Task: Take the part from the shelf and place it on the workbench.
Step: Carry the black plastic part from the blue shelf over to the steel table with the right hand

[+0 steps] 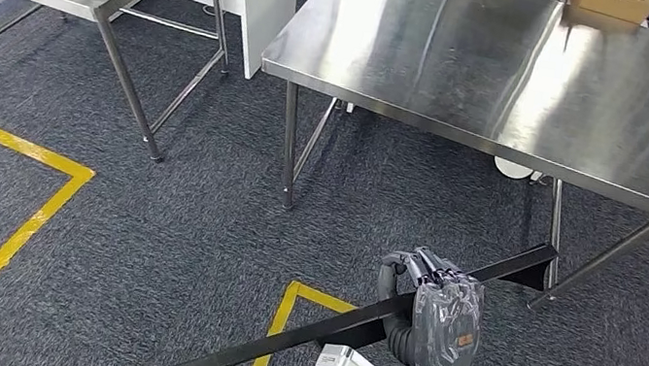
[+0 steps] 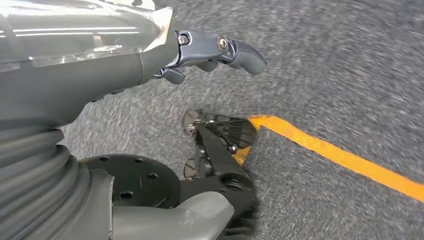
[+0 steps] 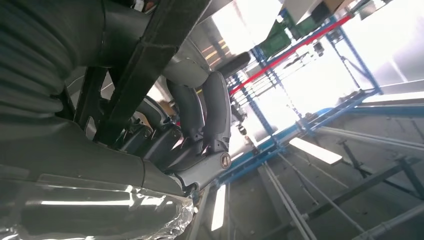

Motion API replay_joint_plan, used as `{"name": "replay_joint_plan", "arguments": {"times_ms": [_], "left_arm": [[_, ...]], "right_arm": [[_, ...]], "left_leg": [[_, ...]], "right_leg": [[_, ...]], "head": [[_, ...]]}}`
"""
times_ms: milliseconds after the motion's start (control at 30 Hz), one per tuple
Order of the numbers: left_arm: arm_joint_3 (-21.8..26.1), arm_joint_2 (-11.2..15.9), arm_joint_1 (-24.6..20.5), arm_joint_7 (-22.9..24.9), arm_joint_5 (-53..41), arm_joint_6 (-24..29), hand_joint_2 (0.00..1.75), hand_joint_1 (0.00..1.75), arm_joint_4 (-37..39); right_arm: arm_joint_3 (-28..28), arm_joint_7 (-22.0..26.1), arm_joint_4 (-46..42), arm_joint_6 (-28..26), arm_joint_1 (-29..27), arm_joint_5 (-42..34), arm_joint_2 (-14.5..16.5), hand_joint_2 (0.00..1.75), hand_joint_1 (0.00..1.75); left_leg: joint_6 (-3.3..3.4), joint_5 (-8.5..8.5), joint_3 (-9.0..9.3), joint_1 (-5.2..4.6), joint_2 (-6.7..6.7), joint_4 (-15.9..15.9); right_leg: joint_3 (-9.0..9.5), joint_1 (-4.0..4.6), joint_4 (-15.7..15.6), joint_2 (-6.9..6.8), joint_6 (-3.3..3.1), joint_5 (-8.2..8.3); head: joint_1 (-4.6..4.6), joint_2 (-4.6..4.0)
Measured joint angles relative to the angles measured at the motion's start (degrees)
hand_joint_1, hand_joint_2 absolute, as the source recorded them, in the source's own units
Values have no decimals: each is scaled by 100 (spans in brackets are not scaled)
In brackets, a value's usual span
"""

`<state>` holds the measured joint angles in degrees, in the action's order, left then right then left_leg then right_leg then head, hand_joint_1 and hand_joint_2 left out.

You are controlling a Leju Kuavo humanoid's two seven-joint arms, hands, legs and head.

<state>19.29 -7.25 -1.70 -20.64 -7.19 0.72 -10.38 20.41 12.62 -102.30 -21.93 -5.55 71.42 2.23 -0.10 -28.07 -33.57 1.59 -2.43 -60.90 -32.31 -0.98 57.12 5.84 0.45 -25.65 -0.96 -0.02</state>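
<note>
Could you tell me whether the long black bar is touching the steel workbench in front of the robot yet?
Apart. In the head view the right hand grips the black bar low over the carpet, short of the workbench.

I see the bar [image 1: 358,321] cut off at the lower edge, its middle hidden inside the right hand [image 1: 437,314]; carpet [image 2: 350,60] beyond is sharp.

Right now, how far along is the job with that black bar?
Picked up: the right robot hand grips the long black bar, carried over the carpet. Left: setting it on the steel workbench ahead, whose top carries no bar yet. The left robot hand holds nothing.
</note>
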Motion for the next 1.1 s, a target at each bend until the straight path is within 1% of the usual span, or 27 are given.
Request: {"name": "replay_joint_plan", "arguments": {"times_ms": [33, 100, 133, 167, 200, 267, 333, 367, 400, 433, 467, 500, 533, 600, 667, 700, 733, 767, 800, 833, 867, 900, 933, 967, 1000, 1033, 1100], "left_arm": [[2, 2, -6, -34, -4, -18, 175, 0, 2], [3, 3, -20, -120, -12, -69, 175, 0, 3], [3, 2, -25, -157, -15, -91, 175, 0, 2], [4, 0, -25, -183, -16, -106, 175, 0, 1], [5, 0, -23, -201, -18, -117, 175, 0, 1], [7, 2, -5, -245, -21, -150, 175, 0, 1], [7, 4, 13, -302, -39, -207, 175, 0, 2], [7, 5, 16, -330, -52, -241, 175, 0, 2], [7, 5, 17, -356, -63, -279, 175, 0, 2], [7, 5, 18, -377, -72, -310, 175, 0, 2], [7, 5, 17, -395, -76, -337, 175, 0, 2], [7, 7, 17, -406, -78, -351, 175, 0, 2], [7, 9, 17, -413, -79, -356, 175, 0, 2], [7, 14, 16, -420, -79, -362, 175, 0, 2], [7, 17, 12, -423, -80, -364, 175, 0, -4], [7, 19, 10, -425, -80, -364, 175, 0, -8], [7, 23, 9, -426, -80, -364, 175, 0, -11], [7, 26, 12, -427, -81, -365, 175, 0, -11], [6, 28, 18, -427, -82, -367, 175, 0, -10], [5, 30, 26, -426, -84, -368, 175, 0, -10], [5, 32, 35, -426, -85, -370, 175, 0, -9], [5, 34, 44, -425, -86, -371, 175, 0, -9], [5, 38, 52, -425, -87, -372, 175, 0, -9], [5, 47, 62, -425, -91, -376, 175, 0, -8], [5, 59, 69, -425, -96, -384, 175, 0, -4], [4, 69, 68, -425, -107, -394, 175, 0, -1], [3, 80, 60, -422, -122, -412, 175, 0, 5]], "right_arm": [[1, 12, -1, -3, 0, 19, 7, 175, 175], [1, 45, -2, -16, -11, 56, 17, 175, 175], [0, 60, -3, -24, -17, 69, 20, 175, 175], [-1, 68, -5, -31, -19, 75, 22, 175, 175], [-1, 75, -9, -37, -13, 81, 23, 175, 175], [1, 85, -14, -48, 7, 121, 24, 175, 175], [1, 85, -10, -51, 27, 206, 23, 175, 175], [1, 79, -3, -51, 47, 250, 23, 175, 175], [1, 71, 5, -50, 78, 284, 23, 175, 175], [0, 64, 13, -48, 116, 306, 24, 175, 175], [-1, 57, 20, -47, 156, 320, 24, 175, 175], [-1, 53, 25, -46, 191, 328, 26, 175, 175], [-2, 50, 28, -45, 217, 332, 27, 175, 175], [-3, 46, 39, -45, 243, 336, 29, 175, 175], [-3, 45, 45, -45, 251, 336, 34, 175, 175], [-2, 45, 47, -45, 258, 336, 39, 175, 175], [-1, 45, 48, -45, 266, 336, 46, 175, 175], [0, 45, 51, -45, 274, 335, 53, 175, 175], [1, 45, 56, -45, 279, 336, 58, 175, 175], [1, 45, 62, -45, 279, 337, 62, 175, 175], [1, 45, 69, -45, 278, 337, 63, 175, 175], [1, 45, 76, -45, 278, 337, 64, 175, 175], [1, 45, 80, -45, 279, 338, 67, 175, 175], [1, 45, 84, -45, 280, 342, 70, 175, 175], [1, 45, 90, -45, 290, 346, 72, 175, 175], [1, 45, 99, -46, 302, 350, 73, 175, 175], [3, 45, 116, -52, 328, 353, 71, 175, 175]], "left_leg": [[19, 49, 65, -3, -53, 174], [78, 50, 73, -35, -33, 227], [126, 71, 79, -43, -5, 247], [176, 92, 86, -44, 23, 271], [221, 112, 92, -40, 54, 294], [271, 118, 92, -40, 122, 312], [280, 94, 89, -46, 189, 311], [276, 76, 96, -47, 213, 311], [265, 58, 113, -44, 234, 311], [247, 39, 141, -41, 250, 311], [220, 20, 172, -44, 265, 310], [184, -11, 200, -54, 277, 308], [145, -45, 225, -66, 283, 308], [69, -106, 264, -77, 292, 322], [6, -154, 282, -48, 296, 270], [-19, -216, 227, -36, 295, 121], [-39, -326, 88, -29, 286, -163], [-53, -463, -137, -30, 275, -558], [-64, -589, -417, -30, 266, -982], [-69, -635, -683, -31, 259, -1315], [-65, -556, -871, -31, 254, -1460], [-49, -340, -942, -34, 254, -1365], [-24, -38, -907, -38, 253, -1073], [18, 274, -797, -50, 247, -676], [59, 473, -677, -73, 240, -338], [99, 556, -583, -99, 239, -109], [178, 471, -486, -155, 245, 60]], "right_leg": [[-24, 16, 12, 37, 24, -8], [-87, 32, 2, 92, 86, -7], [-111, 28, 15, 59, 117, -13], [-156, 29, 90, -45, 139, -58], [-244, 29, 255, -181, 147, -154], [-579, 25, 955, -449, 136, -501], [-926, 15, 1663, -512, 166, -761], [-959, 8, 1747, -518, 206, -757], [-861, -1, 1575, -527, 255, -657], [-649, -13, 1187, -549, 299, -499], [-404, -20, 728, -588, 322, -340], [-205, -7, 348, -621, 310, -226], [-82, 7, 108, -646, 268, -171], [-38, 53, 19, -641, 145, -186], [52, 12, 1, -607, 35, -202], [117, -5, -11, -593, -17, -215], [193, -23, -22, -585, -71, -236], [245, -7, -23, -582, -113, -278], [298, 8, -23, -576, -149, -326], [357, 24, -23, -562, -171, -382], [427, 35, -23, -542, -176, -446], [514, 44, -24, -518, -173, -517], [611, 51, -25, -497, -167, -593], [702, 51, -32, -481, -158, -680], [772, 69, -40, -470, -137, -764], [816, 82, -57, -461, -109, -830], [926, 105, -108, -454, -16, -876]], "head": [[2, 0], [-1, 0], [2, 0], [4, 0], [15, 0], [39, 0], [49, 0], [48, 0], [49, 0], [49, 0], [51, 0], [54, 0], [54, 0], [54, 0], [46, 0], [30, 0], [15, 0], [-1, 0], [-10, 0], [-8, 0], [-10, 0], [-11, 0], [-10, 0], [-12, 0], [2, -1], [13, -1], [13, -1]]}}
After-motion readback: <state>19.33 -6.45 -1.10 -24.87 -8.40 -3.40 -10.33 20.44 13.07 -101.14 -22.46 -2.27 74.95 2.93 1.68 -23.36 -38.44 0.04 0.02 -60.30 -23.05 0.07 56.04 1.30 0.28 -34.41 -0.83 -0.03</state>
